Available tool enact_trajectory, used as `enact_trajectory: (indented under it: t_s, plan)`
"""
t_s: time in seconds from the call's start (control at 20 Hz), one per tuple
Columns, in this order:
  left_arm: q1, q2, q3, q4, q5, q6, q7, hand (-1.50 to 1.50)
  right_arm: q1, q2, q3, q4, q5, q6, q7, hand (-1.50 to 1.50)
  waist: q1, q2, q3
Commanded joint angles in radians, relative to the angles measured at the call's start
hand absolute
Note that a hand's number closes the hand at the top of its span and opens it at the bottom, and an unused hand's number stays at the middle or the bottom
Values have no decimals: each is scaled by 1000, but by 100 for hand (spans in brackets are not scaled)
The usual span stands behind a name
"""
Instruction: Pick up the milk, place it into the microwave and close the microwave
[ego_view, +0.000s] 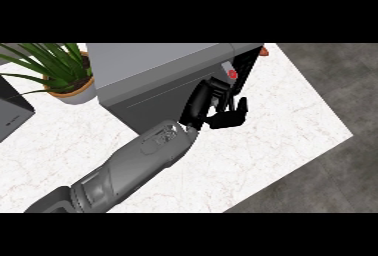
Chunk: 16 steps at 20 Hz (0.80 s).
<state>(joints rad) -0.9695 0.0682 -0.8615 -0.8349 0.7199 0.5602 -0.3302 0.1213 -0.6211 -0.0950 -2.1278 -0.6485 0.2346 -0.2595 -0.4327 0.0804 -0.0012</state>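
One view only, head view. One arm in frame: my left forearm (140, 160) comes in from the lower left and crosses the tabletop (288, 135) to the front of the microwave (148, 62). My right hand is out of frame.

Left hand (225, 114): fingers (240, 106) released, straight and slightly spread, pointing up the frame, grasping nothing. The hand sits at the front right corner of the microwave, just beside the dark door (249, 67), which shows edge-on next to a red button (232, 74). I cannot tell whether the hand touches the door.

Milk: not visible anywhere on the tabletop, nor in my hand. Judgement: it is probably inside the microwave already, hidden by the body and door. An open hand at the door's edge suits pushing, not carrying.

Small orange-brown patch (263, 51) at the door's far end, too small to identify.

Door: I cannot read how far it stands open from this angle. Judgement: closing is the step in hand. A flat hand is the sensible shape, since nothing here needs pinching.

Bystanders: potted plant (55, 62) well left of the microwave, clear of my arm's line.
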Motion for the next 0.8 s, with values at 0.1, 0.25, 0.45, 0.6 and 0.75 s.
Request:
enact_trajectory:
  t_s: [0.1, 0.25, 0.45, 0.6, 0.75]
  plan:
    - [-116, -65, 2, 32, 9, -19, -4, 150, -23, -13, -26, 7, -40, 2, 12, -150, -21, 7, 4]
    - [-122, -65, 11, 42, 21, -13, -9, 150, -35, -20, -36, 6, -61, 10, 14, -150, -26, 8, 4]
    - [-123, -65, -3, 37, 30, -1, -15, 150, -41, -38, -37, 17, -74, 23, 30, -150, -29, 11, 5]
    - [-122, -65, -11, 46, 30, 7, -25, 150, -49, -37, -42, 16, -96, 24, 34, -150, -36, 13, 5]
    - [-72, -65, 84, 105, 90, 153, -8, 150, -46, -44, -70, 30, -113, 12, 43, -150, 23, 3, 3]
